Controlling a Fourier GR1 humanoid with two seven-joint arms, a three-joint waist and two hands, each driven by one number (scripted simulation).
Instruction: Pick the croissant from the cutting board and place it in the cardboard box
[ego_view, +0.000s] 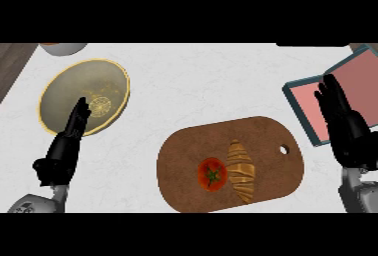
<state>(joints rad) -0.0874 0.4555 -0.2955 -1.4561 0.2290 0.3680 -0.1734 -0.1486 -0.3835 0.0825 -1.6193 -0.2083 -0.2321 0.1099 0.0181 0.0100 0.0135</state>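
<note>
Head view | croissant (241, 171) lies on cutting board (258, 132) beside tomato (212, 174), untouched | right hand (343, 125) fingers straight, empty, over red-lined box (353, 80) | left hand (68, 140) open, empty, at plate (70, 85) | step: pick not begun | next: right hand crosses to croissant, closes round it.
</note>
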